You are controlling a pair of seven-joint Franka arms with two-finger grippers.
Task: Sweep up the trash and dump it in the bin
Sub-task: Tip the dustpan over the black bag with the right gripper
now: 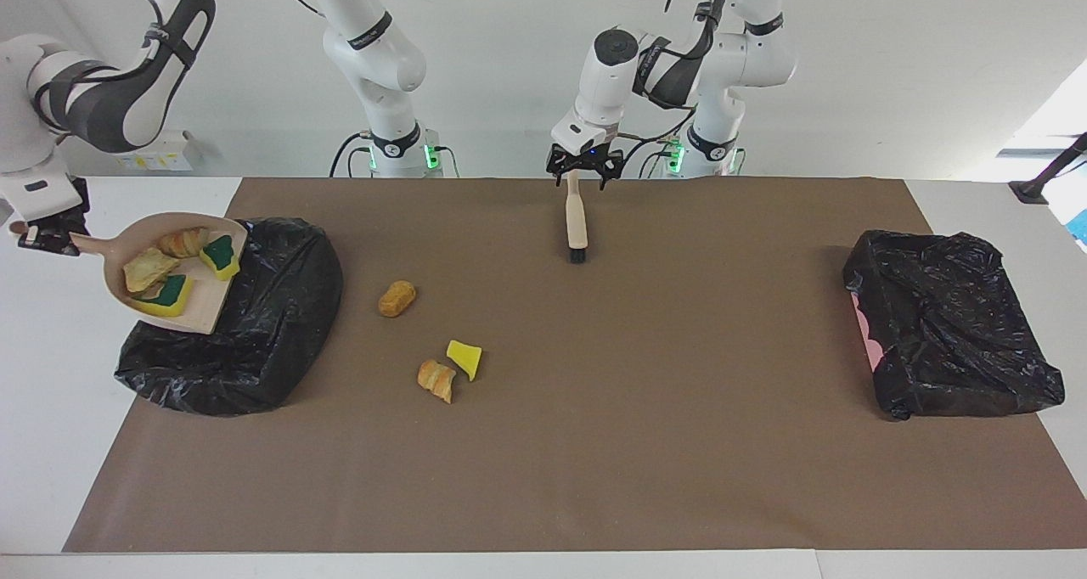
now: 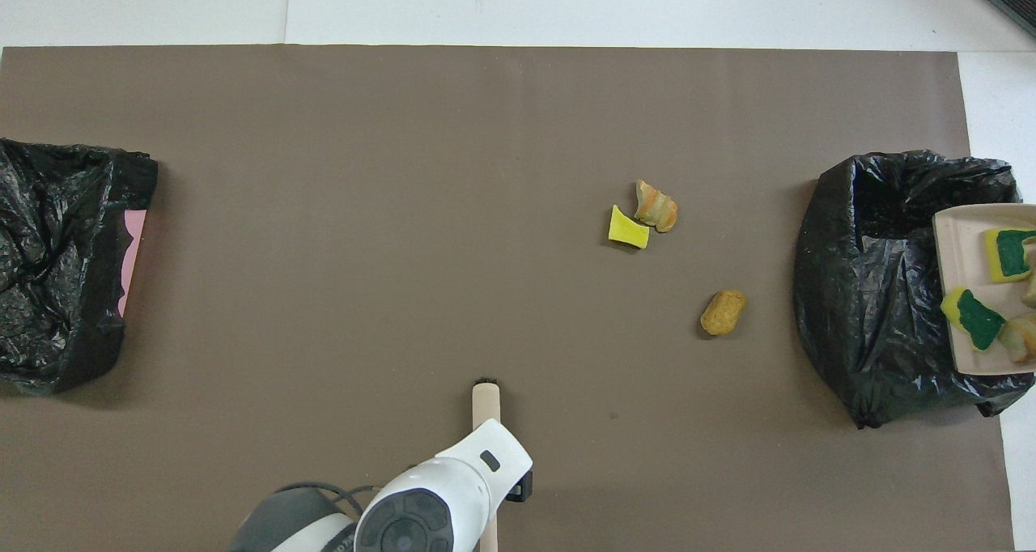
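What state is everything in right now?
bin: bag-lined, open on top
dustpan: held over bin, four scraps on it
right gripper: shut on dustpan handle
brush: flat on mat
left gripper: open, over brush handle
three scraps: loose on mat
second bin: bag crumpled over top

Both arms (image 1: 365,36) are glossy white with rounded segments and dark grey or black rings at the joints. Round dark grey caps close off the joint ends. Black cables loop loosely along the upper links and run down to the bases (image 1: 399,150), where green lights glow. A small dark oval mark sits on each white wrist housing. The grippers, left (image 1: 582,170) and right (image 1: 47,227), are black, and a blue light shows on the left one.
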